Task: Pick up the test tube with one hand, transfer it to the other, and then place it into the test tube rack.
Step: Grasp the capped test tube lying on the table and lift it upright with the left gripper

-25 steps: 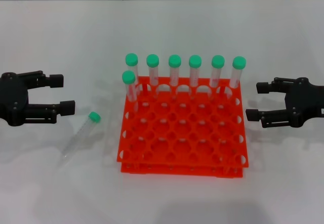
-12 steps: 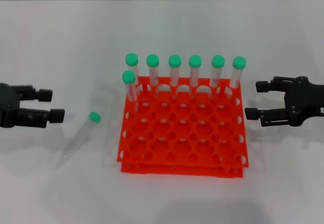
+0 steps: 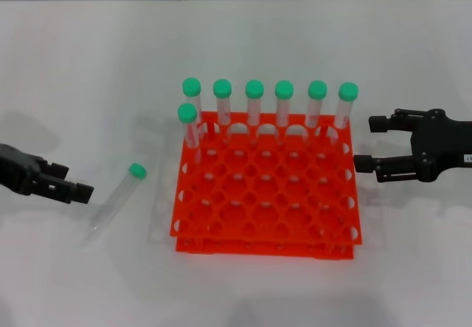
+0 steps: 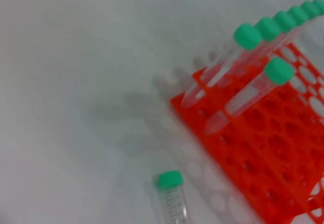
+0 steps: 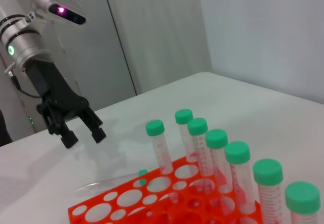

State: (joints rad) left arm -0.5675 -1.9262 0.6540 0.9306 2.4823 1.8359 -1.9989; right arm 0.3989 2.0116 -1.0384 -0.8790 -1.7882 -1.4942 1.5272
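Note:
The test tube [image 3: 114, 200], clear with a green cap, lies loose on the white table left of the orange-red test tube rack [image 3: 265, 247], cap toward the rack's back. My left gripper [image 3: 72, 181] hovers open just left of the tube, apart from it. From the right wrist view it [image 5: 83, 137] hangs above the lying tube [image 5: 111, 182] with its fingers spread. The left wrist view looks down on the tube [image 4: 171, 198] beside the rack [image 4: 263, 153]. My right gripper [image 3: 369, 144] stands open beside the rack's right edge, holding nothing.
Several green-capped tubes [image 3: 254, 105] stand upright in the rack's back row, one more [image 3: 189, 124] in the second row at the left. White table surrounds the rack. A wall runs behind the table's far edge.
My left gripper has dropped toward the table's front and turned, now angled at the lying tube. The right gripper has crept slightly toward the rack. The tube has not moved.

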